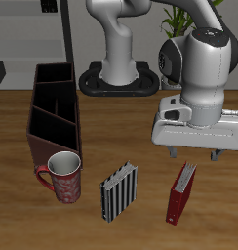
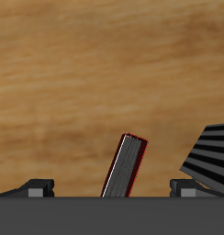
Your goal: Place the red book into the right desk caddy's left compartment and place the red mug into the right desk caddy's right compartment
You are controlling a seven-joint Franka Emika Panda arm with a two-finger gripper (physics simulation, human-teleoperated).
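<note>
Gripper poised above the red book, nothing yet moved to the caddy.

In the exterior view, the gripper [image 1: 193, 154] hung with its fingers apart and empty, just behind and above the red book [image 1: 180, 193], which stood on edge near the table's front edge; the red mug [image 1: 64, 177] sat beside the desk caddy [image 1: 55, 112]. In the wrist view, the red book [image 2: 124, 166] lay between the fingertips, the striped book [image 2: 209, 159] close by; a skewed descent could topple the thin book.

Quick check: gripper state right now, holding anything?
Gripper: open, holding nothing; it hangs above the red book, which stands on the table between the spread fingers in the wrist view.
</note>
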